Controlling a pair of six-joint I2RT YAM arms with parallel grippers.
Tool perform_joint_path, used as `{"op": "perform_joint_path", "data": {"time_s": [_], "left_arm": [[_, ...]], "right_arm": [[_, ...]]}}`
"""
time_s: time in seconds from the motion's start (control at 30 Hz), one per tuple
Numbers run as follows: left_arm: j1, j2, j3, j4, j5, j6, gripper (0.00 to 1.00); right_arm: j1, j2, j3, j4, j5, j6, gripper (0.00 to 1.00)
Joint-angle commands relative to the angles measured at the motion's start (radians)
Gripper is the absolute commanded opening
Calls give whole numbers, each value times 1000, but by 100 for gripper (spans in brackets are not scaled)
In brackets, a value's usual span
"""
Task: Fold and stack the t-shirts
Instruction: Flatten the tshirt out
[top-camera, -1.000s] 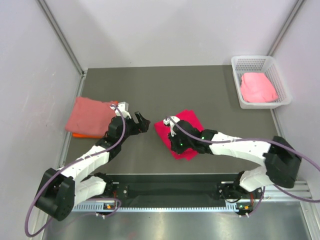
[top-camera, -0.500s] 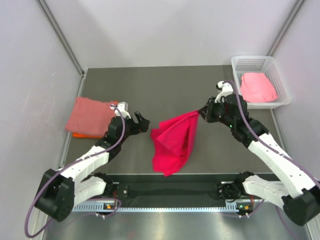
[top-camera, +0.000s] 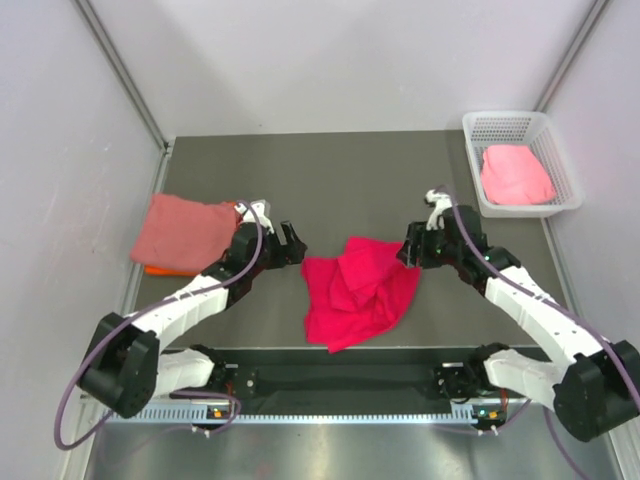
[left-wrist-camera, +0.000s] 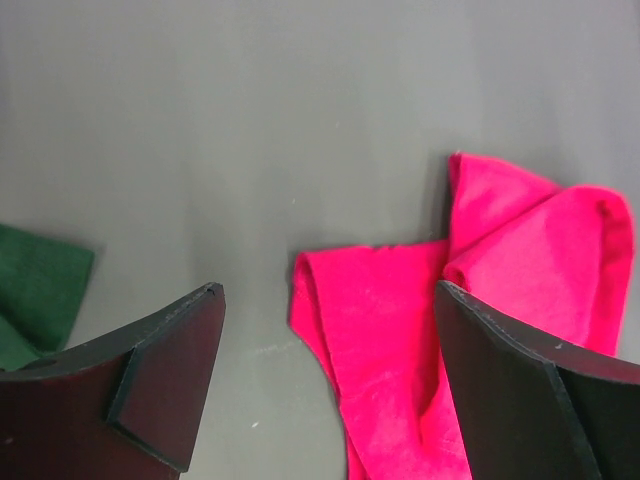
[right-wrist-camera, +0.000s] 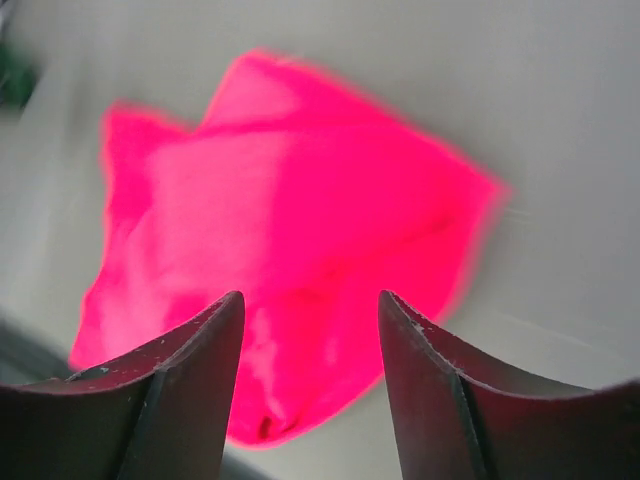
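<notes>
Crimson shirt (top-camera: 358, 290) lies crumpled on the table (top-camera: 330, 170), between the two grippers. Left gripper (top-camera: 289, 245) stands wide open and empty, just left of the cloth. Right gripper (top-camera: 411, 250) has its jaws parted with nothing between them, at the shirt's right edge. Salmon shirt (top-camera: 185, 230) rests on the orange shirt (top-camera: 158, 269) at far left. Light pink shirt (top-camera: 515, 175) sits in the basket (top-camera: 475, 125).

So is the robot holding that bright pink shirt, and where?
No, nothing is held. The left tool and right tool are both open, and the shirt lies crumpled on the table between them.
</notes>
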Motion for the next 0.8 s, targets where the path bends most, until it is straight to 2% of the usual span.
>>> {"op": "perform_joint_path", "data": {"time_s": [0.0,0.17,0.37,0.57,0.67,0.77], "left_arm": [[-7,64,70,-120,8,-37,89],[-5,68,32,-121,96,-89,86],[-7,22,-61,-94,175,-140,83],[-22,34,-72,-94,195,-160,79],[-30,34,-67,-98,200,-160,78],[-36,20,-64,-112,192,-152,77]], "right_arm": [[111,33,37,43,-154,-123,56],[303,160,81,58,-97,-113,66],[418,333,196,78,17,-106,63],[484,530,336,26,135,-125,61],[512,570,362,-4,198,-130,58],[532,527,318,37,198,-140,57]]}}
